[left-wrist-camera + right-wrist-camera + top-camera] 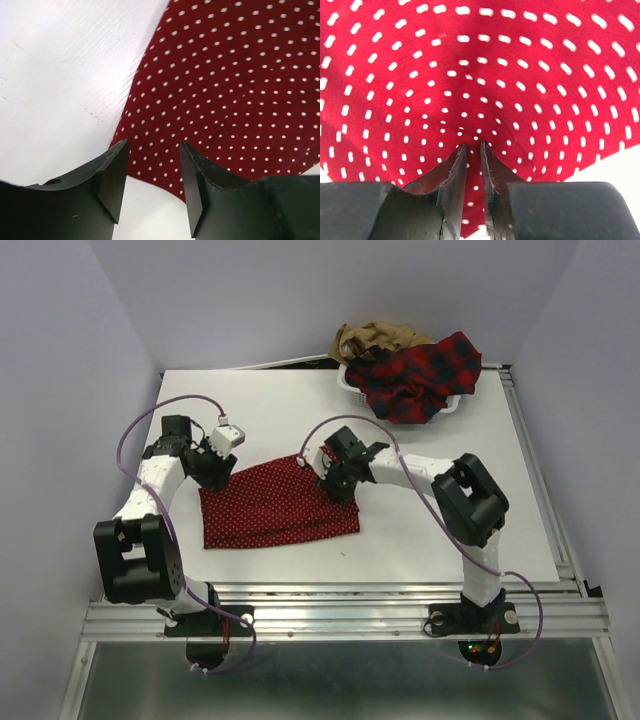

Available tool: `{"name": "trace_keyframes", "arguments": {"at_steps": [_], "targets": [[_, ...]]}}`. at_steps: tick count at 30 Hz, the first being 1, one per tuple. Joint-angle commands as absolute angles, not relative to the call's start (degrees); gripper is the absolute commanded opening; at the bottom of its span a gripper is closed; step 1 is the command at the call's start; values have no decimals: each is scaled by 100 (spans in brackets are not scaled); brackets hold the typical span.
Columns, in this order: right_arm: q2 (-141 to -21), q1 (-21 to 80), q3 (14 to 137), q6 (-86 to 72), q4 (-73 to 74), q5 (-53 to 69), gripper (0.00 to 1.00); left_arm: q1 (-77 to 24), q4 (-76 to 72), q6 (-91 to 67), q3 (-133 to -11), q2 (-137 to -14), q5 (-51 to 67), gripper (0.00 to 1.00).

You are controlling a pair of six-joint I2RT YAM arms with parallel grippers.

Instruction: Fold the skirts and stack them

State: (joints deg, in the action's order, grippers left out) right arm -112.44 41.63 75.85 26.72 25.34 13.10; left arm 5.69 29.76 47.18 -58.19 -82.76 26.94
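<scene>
On the counter [250,410], a bit toward 9 o'clock from centre: red dotted skirt [270,508], spread mostly flat, long side running 9 to 3. Both arms are at its far edge.

Left tool [153,150]: at the skirt's 10 o'clock corner. Jaws apart, clear gap between the fingers [112,180]. Wrist view shows the hem of the cloth lying under and between them, white counter off to 9 o'clock. No pinch visible, so I read it as released, hovering above the edge.

Right tool [471,145]: at the skirt's 1 o'clock corner. Jaws almost together, only a thin slit left. Cloth puckers into that slit and creases fan out from it toward 12, 10 and 2 o'clock. That's a grip on a fold of the red dotted skirt. From overhead the fabric peaks a little at that corner; the rest lies flat.

Back at 1 o'clock of the counter: white basket [352,383] at the far edge. Plaid skirt [420,375] is heaped in it, crumpled, spilling over the rim toward 3 o'clock. Tan skirt [375,337] is bunched behind the plaid one at 11 o'clock of it, touching it. Both are well apart from the dotted one and from both tools.
</scene>
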Motion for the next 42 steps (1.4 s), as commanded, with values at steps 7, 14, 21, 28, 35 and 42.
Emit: {"name": "trace_keyframes", "arguments": {"at_steps": [7, 14, 21, 28, 35, 42], "targets": [[-13087, 3384, 10422, 3394, 2662, 579, 27, 571, 2944, 4648, -5792, -7849, 2847, 56], [-11815, 3323, 10434, 1480, 2699, 1739, 41, -242, 3138, 4774, -5529, -7287, 2585, 57], [-10741, 2892, 8370, -1867, 2067, 2654, 40, -2047, 2532, 3789, -5115, -7408, 1345, 56], [-10573, 2189, 6759, -3313, 274, 2979, 26, -2829, 2110, 3094, -5941, -8287, 967, 54], [-10749, 1881, 6618, -4086, -659, 3129, 20, -3181, 1846, 2611, -6925, -9508, 905, 52], [-10687, 1828, 6451, -4438, -966, 3339, 19, -3436, 1767, 2540, -7751, -10273, 800, 48]]}}
